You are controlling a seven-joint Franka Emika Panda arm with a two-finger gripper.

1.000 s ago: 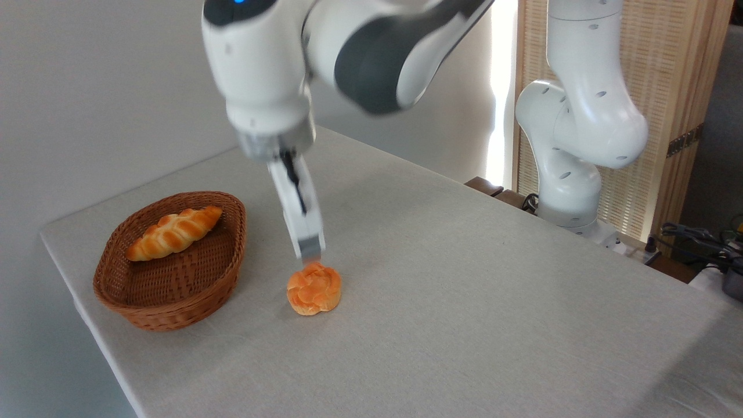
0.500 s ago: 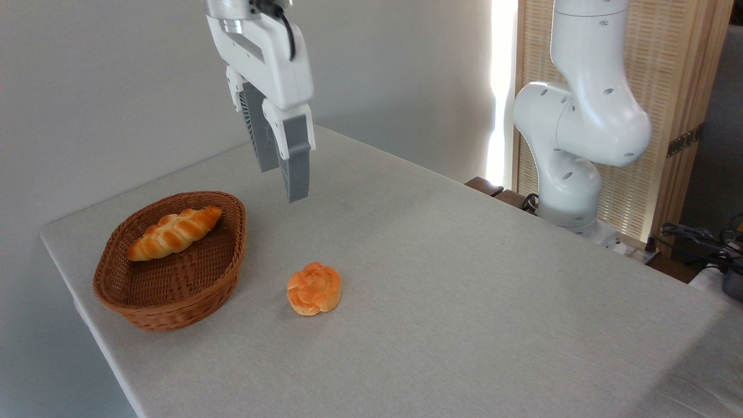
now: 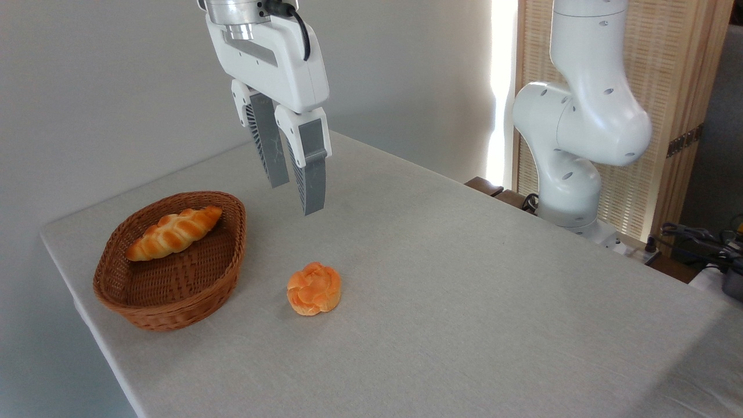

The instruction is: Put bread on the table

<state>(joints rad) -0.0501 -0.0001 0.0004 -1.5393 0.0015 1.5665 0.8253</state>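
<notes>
The bread, a small knotted golden-orange bun, rests on the grey-beige cloth of the table, just right of the basket. My gripper hangs well above the bun and slightly to its left, touching nothing. Its two grey ribbed fingers point downward with a wide gap between them, and nothing is held.
A brown wicker basket stands at the left end of the table with a longer braided loaf inside. The arm's white base rises at the far right edge, with cables beyond it.
The gripper has risen from just above the bun to well above the table, then shifted a little right and lower. The bun has stayed in place.
</notes>
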